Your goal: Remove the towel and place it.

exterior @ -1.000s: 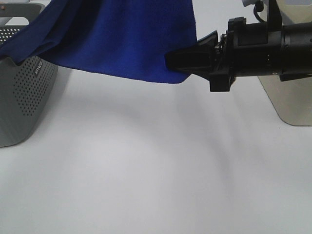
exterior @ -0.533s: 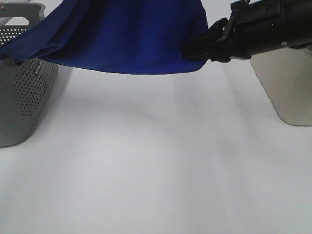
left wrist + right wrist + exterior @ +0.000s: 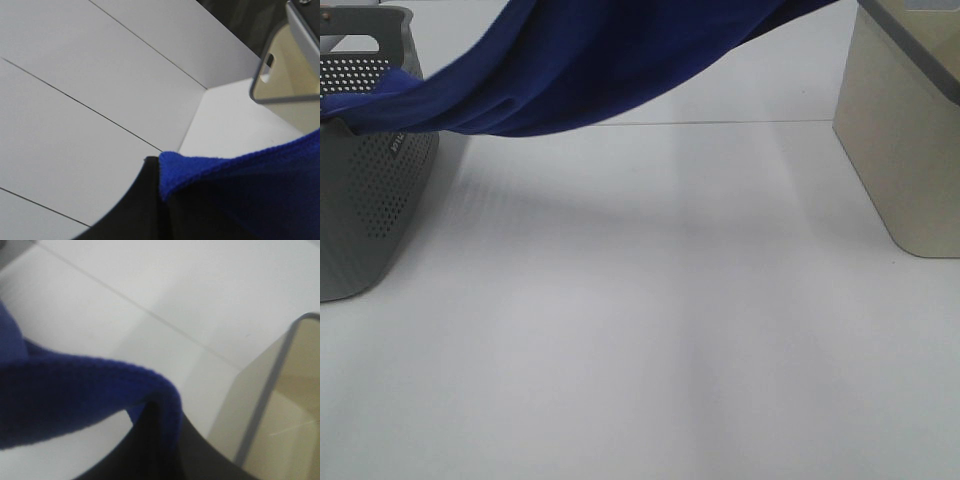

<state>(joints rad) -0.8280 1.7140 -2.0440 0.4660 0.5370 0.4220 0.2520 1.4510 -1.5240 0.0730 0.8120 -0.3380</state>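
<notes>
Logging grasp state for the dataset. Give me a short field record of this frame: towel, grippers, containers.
towel: royal-blue microfibre towel, lifted, sloping up to the right
low end: draped on grey perforated plastic basket rim
left gripper: shut on a towel edge
right gripper: shut on a towel edge
other: beige rectangular bin at right, on white table

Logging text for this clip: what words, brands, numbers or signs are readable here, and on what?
On the grey basket: a small white printed mark on its wall near the rim, too small and blurred to read.
On the towel: no text visible.
On the beige bin: no text visible.
</notes>
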